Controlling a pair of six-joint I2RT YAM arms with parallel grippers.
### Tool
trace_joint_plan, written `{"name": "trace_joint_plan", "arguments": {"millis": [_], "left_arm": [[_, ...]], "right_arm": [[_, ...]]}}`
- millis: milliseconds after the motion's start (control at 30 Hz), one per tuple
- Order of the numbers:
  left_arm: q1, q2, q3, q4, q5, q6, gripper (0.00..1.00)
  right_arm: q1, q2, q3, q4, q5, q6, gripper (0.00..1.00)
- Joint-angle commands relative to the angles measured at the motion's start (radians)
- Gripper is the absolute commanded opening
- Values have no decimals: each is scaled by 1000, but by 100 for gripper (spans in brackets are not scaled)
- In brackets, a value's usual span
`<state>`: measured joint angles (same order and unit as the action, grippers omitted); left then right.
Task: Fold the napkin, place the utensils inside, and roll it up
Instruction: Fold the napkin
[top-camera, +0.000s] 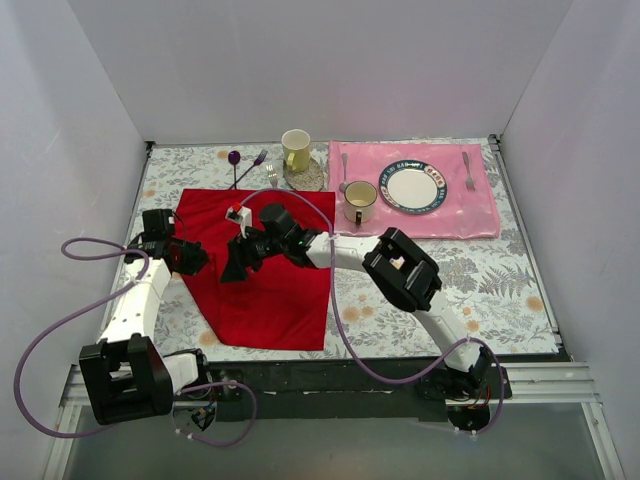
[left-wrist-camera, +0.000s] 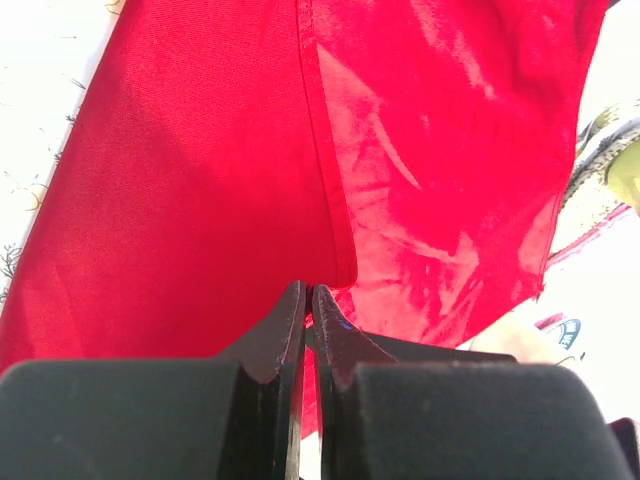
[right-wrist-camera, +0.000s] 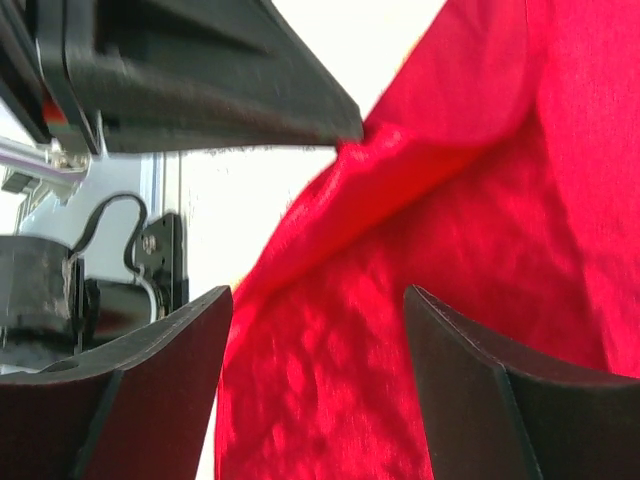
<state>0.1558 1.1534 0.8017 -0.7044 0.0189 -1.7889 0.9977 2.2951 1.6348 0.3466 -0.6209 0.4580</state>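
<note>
The napkin (top-camera: 265, 275) lies spread and a little skewed on the left half of a leaf-patterned counter (top-camera: 480, 285) — plain white walls (top-camera: 320, 60) close it in on three sides. The left gripper (left-wrist-camera: 308, 298) has its jaws together, pinching the cloth's edge. The right gripper (right-wrist-camera: 318, 300) hovers over the red fabric — jaws wide apart, holding nothing.

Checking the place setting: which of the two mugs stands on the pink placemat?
The mug beside the plate, at the placemat edge. The other mug stands farther back, off it, near the purple cutlery.
</note>
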Motion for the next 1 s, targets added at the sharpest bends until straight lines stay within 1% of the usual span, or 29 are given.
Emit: {"name": "trace_joint_plan", "arguments": {"millis": [0, 167, 200, 300, 467, 500, 567, 600, 700, 733, 800, 833, 900, 933, 967], "left_arm": [[-10, 6, 62, -44, -39, 2, 0], [-12, 29, 79, -70, -42, 5, 0], [-12, 29, 77, -70, -37, -1, 0], [-13, 35, 80, -90, -45, -21, 0], [-13, 29, 88, -124, -76, -47, 0], [-13, 23, 88, -127, -77, -49, 0], [-13, 20, 85, -127, -82, -56, 0], [-13, 19, 85, -127, -82, -56, 0], [-13, 25, 91, -136, -88, -56, 0], [-13, 26, 91, -139, -89, -58, 0], [-13, 26, 94, -139, -91, -61, 0], [-13, 23, 96, -141, -91, -63, 0], [-13, 19, 97, -145, -91, -72, 0], [-12, 12, 97, -145, -99, -76, 0], [-12, 3, 96, -147, -103, -81, 0]], "right_arm": [[22, 29, 88, 16, 61, -5, 79], [58, 44, 181, -98, 219, -93, 80], [65, 50, 201, -144, 281, -128, 80], [99, 78, 272, -219, 401, -172, 79], [134, 113, 327, -259, 518, -215, 78], [146, 125, 359, -279, 567, -223, 78], [157, 133, 379, -288, 602, -239, 76], [165, 135, 387, -287, 645, -245, 75], [179, 132, 392, -288, 717, -262, 68], [179, 130, 393, -282, 722, -265, 63], [179, 133, 396, -275, 728, -262, 59], [179, 136, 407, -271, 724, -259, 53], [177, 148, 427, -279, 716, -257, 46], [179, 150, 430, -278, 713, -255, 37], [177, 152, 436, -276, 710, -255, 31]]}}
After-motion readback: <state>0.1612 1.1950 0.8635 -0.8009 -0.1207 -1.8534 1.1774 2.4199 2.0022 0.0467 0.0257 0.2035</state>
